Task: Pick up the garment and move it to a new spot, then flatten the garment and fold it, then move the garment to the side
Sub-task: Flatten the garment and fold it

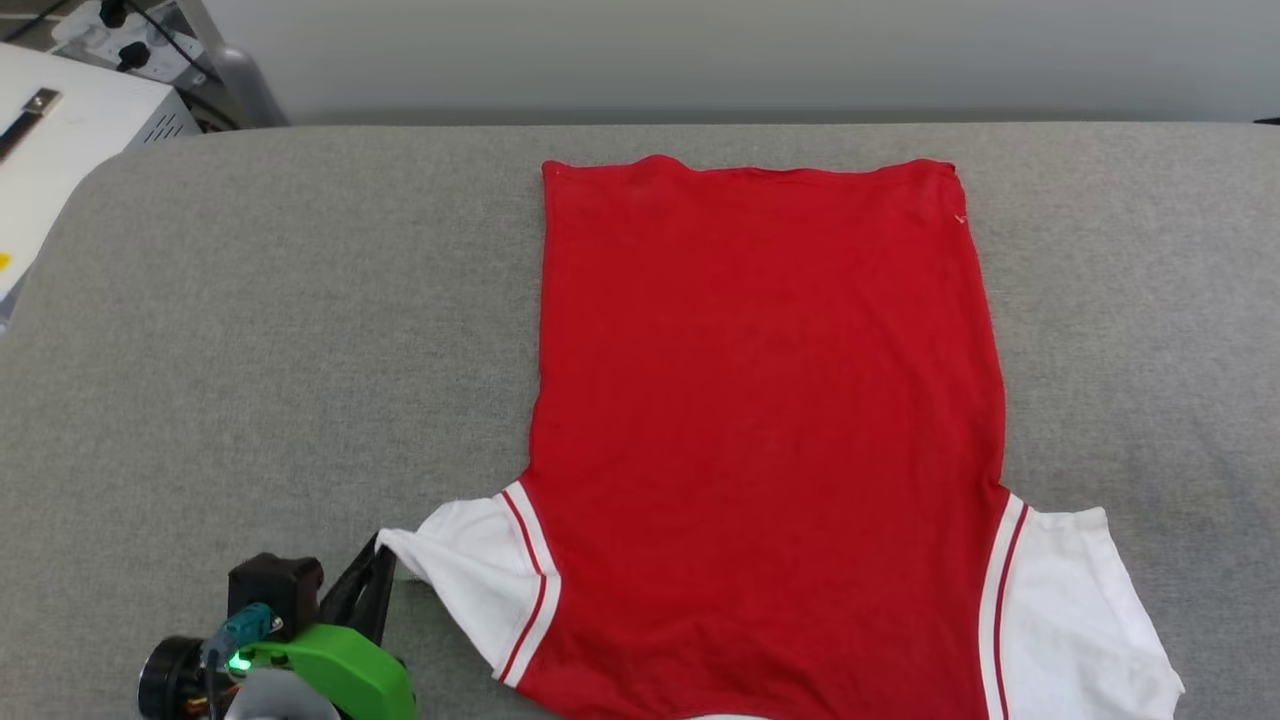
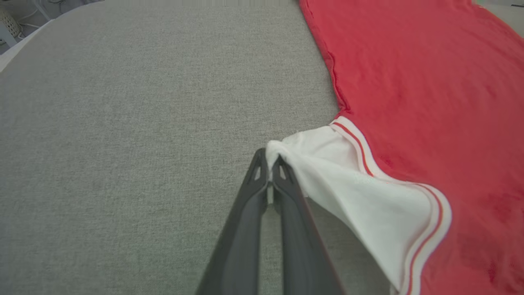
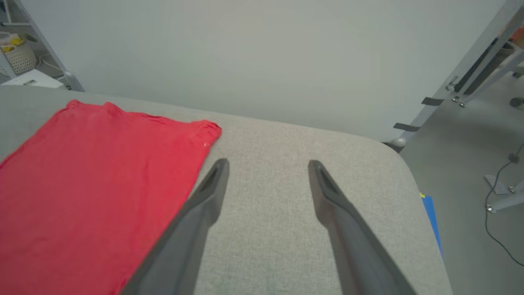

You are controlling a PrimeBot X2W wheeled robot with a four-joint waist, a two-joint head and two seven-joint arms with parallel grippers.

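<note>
The garment (image 1: 765, 420) lies flat on a grey fabric-covered table (image 1: 250, 330), a plain red face up. Its straight hem lies close to the far edge. Its two white sleeves, trimmed with red and white stripes, spread toward the near edge. It sits slightly toward the right end of the table, with bare grey cloth on both sides.

The left gripper (image 1: 378, 548) is near the table's near edge. Its jaws are pinched together on the tip of the left sleeve (image 1: 470, 570). In the left wrist view the white cloth bunches between the dark fingers (image 2: 286, 196) and rises in a ridge off the table. The right sleeve (image 1: 1080, 610) lies loose and flat.

In the right wrist view the right gripper (image 3: 268, 164) hangs above bare table beside the garment's right edge. Its jaws are spread wide and hold nothing.

The table's corners are rounded. A plain pale wall (image 1: 700, 50) stands behind its far edge. Past the far left corner sits a white box (image 1: 70, 130), with a power strip (image 1: 130, 40) carrying black plugs behind it. Beyond the right end the right wrist view shows a grey floor (image 3: 462, 155), slanted metal frame legs (image 3: 479, 53) and a thin cable (image 3: 497, 205). A blue strip (image 3: 432, 221) lies just beside the table's right edge.
</note>
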